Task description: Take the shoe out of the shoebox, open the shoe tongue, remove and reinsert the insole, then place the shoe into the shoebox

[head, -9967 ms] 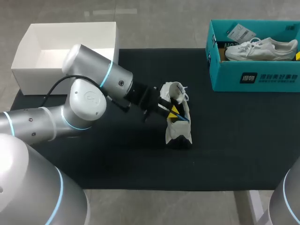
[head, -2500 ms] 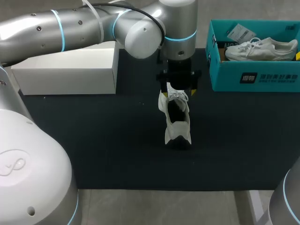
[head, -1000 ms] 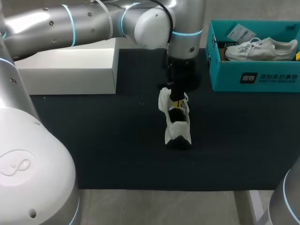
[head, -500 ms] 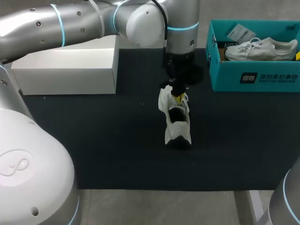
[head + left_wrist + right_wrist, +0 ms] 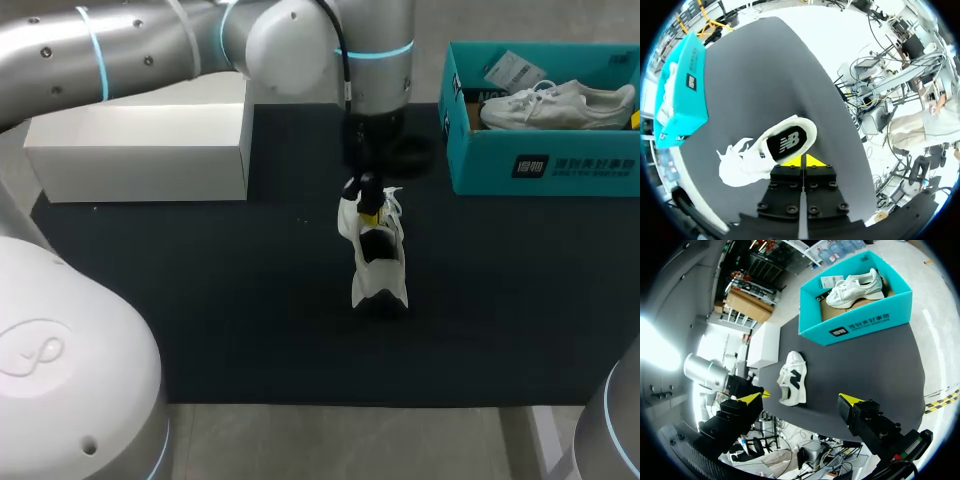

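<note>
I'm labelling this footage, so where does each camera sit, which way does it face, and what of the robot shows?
Head view: fixed above and behind the robot, looking down on the table; the left arm is over the shoe.
Left wrist view: on the left wrist, looking down past the left gripper at the shoe.
Right wrist view: on the right wrist, looking across the table between the open fingers of the right gripper.
Shared: all three show the shoe and the teal shoebox.
</note>
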You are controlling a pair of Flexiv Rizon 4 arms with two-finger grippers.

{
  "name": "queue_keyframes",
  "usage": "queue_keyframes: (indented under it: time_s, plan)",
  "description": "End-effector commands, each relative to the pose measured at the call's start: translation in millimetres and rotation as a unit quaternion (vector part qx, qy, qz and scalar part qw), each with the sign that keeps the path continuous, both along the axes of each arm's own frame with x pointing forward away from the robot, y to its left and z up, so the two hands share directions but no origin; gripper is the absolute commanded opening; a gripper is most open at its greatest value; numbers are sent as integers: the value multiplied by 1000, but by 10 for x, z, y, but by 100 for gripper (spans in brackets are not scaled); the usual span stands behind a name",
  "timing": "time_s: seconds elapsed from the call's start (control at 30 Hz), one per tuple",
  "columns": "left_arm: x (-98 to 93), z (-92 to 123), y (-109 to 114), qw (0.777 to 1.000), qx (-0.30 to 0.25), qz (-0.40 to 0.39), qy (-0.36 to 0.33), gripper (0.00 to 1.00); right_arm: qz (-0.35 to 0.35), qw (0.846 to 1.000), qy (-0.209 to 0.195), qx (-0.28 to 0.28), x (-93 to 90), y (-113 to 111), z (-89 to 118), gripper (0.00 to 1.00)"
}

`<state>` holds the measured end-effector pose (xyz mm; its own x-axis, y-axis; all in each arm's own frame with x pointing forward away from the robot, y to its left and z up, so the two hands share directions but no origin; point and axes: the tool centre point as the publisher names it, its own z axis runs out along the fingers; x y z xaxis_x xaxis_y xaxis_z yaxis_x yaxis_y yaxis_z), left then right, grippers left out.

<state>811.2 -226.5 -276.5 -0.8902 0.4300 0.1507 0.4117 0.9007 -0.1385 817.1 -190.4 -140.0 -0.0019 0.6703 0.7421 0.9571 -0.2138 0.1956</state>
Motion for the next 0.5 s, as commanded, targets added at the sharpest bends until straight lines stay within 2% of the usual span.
queue_keyframes:
  time_s: [0.03, 0.17, 0.37, 0.4, 0.43, 0.47, 0.5]
  plan:
    - [-153, -23, 140, 976, 16, 215, -9, 0, -1, 1000, 0, -1, -5, 4, -3, 100]
    - [-278, -31, 56, 968, 42, 241, -51, 0, -1, 1000, 0, -1, -5, 4, -3, 100]
    - [-369, -74, -118, 972, 37, 226, -49, 0, -1, 1000, 0, -1, -5, 4, -3, 100]
    - [-372, -76, -124, 973, 34, 225, -48, 9, -1, 1000, 0, -1, -5, 4, -3, 100]
    - [-378, -78, -132, 974, 32, 221, -48, 35, -1, 1000, 0, -1, -5, 4, -3, 100]
    - [-384, -81, -141, 976, 33, 211, -50, 47, -1, 1000, 0, -1, -5, 4, -3, 100]
    - [-392, -92, -155, 977, 36, 205, -52, 67, -1, 1000, 0, -1, -5, 4, -3, 100]
